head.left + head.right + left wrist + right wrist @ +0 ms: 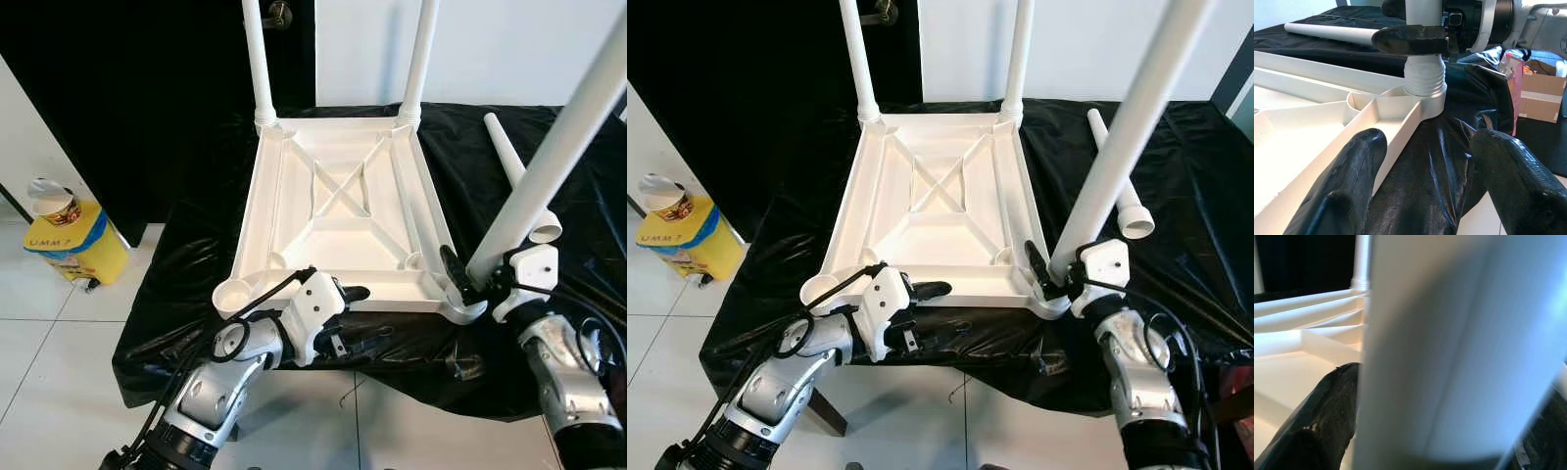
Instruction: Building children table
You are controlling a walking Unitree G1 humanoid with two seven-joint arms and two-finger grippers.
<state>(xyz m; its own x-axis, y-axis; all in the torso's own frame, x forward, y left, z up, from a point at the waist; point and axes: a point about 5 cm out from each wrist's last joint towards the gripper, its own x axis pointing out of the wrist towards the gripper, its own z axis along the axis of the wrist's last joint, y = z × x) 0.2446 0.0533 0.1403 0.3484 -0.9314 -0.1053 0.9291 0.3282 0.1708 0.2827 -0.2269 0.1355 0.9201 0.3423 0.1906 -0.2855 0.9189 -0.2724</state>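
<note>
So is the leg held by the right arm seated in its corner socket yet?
Partly: the leg stands in the corner socket with its threads exposed, right gripper clamped on it.

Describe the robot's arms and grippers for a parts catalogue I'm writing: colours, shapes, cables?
Both arms are silver metal cylinders with black joint rings and looping black cables. The left gripper and right gripper each have a white angular housing and two long, rounded, glossy black fingers.

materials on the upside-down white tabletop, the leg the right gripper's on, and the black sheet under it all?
Upside-down white tabletop: looks like moulded plastic, semi-gloss, with cast ribs.
White tubular leg held by the right gripper: probably the same plastic, smooth, with a moulded threaded end.
Black sheet: thin plastic film, glossy and creased.
</note>
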